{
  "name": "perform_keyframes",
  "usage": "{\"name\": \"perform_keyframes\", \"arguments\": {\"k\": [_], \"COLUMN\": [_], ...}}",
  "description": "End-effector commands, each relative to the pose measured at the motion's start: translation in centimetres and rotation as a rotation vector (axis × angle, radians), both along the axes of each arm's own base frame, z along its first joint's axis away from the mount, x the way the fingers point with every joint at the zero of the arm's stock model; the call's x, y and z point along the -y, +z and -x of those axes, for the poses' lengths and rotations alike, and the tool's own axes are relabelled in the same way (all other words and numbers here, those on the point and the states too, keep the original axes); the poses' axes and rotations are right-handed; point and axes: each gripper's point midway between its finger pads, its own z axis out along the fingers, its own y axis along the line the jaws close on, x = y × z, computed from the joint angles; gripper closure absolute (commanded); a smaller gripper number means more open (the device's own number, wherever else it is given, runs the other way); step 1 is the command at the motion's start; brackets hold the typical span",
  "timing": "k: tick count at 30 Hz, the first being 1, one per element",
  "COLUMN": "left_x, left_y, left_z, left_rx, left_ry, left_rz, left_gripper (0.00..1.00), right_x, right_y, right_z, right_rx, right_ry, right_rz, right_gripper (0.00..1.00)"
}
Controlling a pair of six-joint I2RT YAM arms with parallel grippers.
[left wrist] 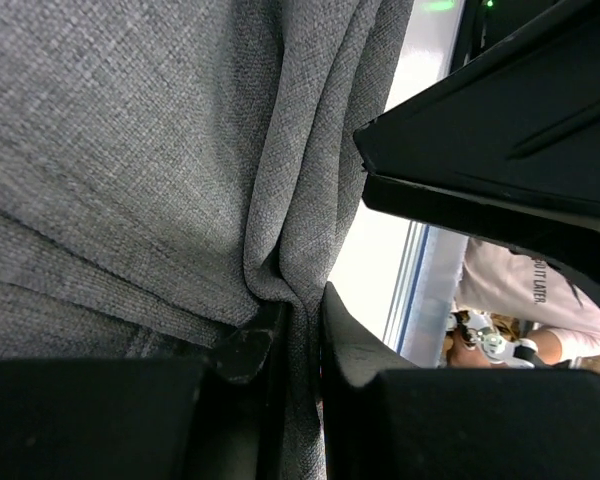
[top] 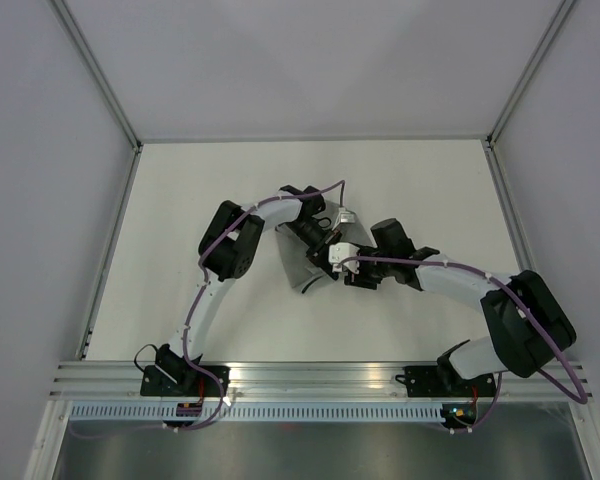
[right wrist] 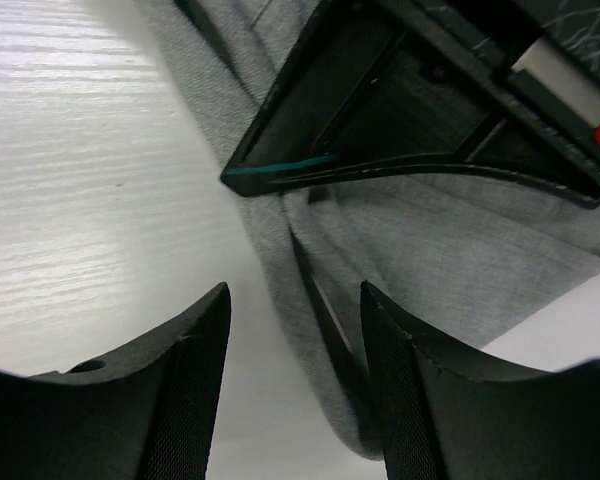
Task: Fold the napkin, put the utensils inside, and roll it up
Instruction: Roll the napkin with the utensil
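Observation:
The grey napkin (top: 302, 268) lies bunched and folded at the table's middle, between the two arms. My left gripper (left wrist: 305, 322) is shut on a gathered fold of the napkin (left wrist: 160, 170), which hangs in creases from it. In the top view the left gripper (top: 315, 236) is over the cloth's near side. My right gripper (right wrist: 295, 300) is open and empty, just above the table, straddling the napkin's (right wrist: 450, 240) rounded folded edge. In the top view the right gripper (top: 340, 264) is at the cloth's right side. The utensils do not show clearly; a thin teal strip (right wrist: 280, 166) lies by the left gripper's frame.
The white table (top: 180, 220) is bounded by grey walls on the left, right and back. A metal rail (top: 310, 375) runs along the near edge by the arm bases. A person in a pale shirt (left wrist: 540, 300) shows beyond the table's edge in the left wrist view.

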Motion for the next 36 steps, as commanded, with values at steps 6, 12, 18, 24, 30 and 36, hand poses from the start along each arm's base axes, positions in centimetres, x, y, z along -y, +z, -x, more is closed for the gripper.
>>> {"name": "perform_keyframes", "arguments": {"k": [6,12,18,24,30,36], "left_x": [-1.8,-2.1,-2.1,-2.1,-2.0,-1.7], "left_y": [-4.6,-4.7,-4.5,-4.1,-3.3,-1.7], "left_z": [1.1,1.1,1.2,1.1,0.8,-0.4], "left_rx": [-0.022,-0.024,-0.026,-0.028,-0.013,0.036], "left_ry": [-0.029,-0.03,-0.035,-0.032,-0.033,-0.016], "left_rz": [-0.136,-0.138,-0.128,-0.113,-0.089,-0.065], "left_gripper": [0.98,0.98,0.98,0.98,0.98,0.78], "right_x": [-1.9,-2.4,-3.0,-2.7,-1.8,-0.9], "right_y": [0.8,-0.4,-1.6,-2.9,-4.2,-5.2], "right_z": [-1.7,-0.3,-0.5,-0.2,0.8,2.3], "right_rx": [0.149,0.12,0.108,0.069,-0.005,-0.138], "right_ry": [0.07,0.125,0.149,0.166,0.192,0.2], "right_rz": [0.013,0.049,0.09,0.145,0.209,0.276], "right_gripper": [0.39,0.39,0.4,0.53,0.74,0.85]}}
